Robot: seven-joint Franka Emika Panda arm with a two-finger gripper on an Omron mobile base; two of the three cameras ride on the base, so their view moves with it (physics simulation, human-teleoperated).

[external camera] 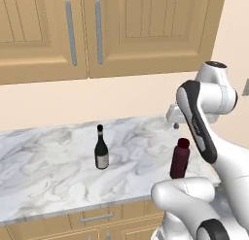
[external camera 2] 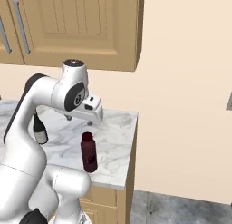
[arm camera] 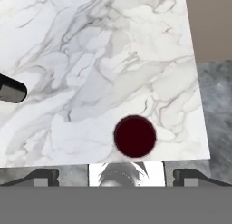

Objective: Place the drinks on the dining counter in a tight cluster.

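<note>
Two drinks stand on a short marble counter (external camera: 48,161) under wall cabinets. The taller dark wine bottle (external camera: 101,149) with a pale label is upright mid-counter; it also shows in the right base view (external camera 2: 40,131) and at the left edge of the hand view (arm camera: 11,90). The stout dark maroon bottle (external camera: 180,159) (external camera 2: 89,151) stands near the counter's right end, and the hand view looks down on its top (arm camera: 134,136). My gripper (external camera: 177,125) (external camera 2: 78,120) (arm camera: 115,175) hangs open and empty above the counter, just above the maroon bottle. The dining counter is out of view.
Tan wall cabinets (external camera: 121,30) hang above the counter, with a beige wall behind. The counter's right end (external camera 2: 133,141) drops to grey floor (external camera 2: 181,209). A drawer with a metal handle (external camera: 96,217) sits below the counter top.
</note>
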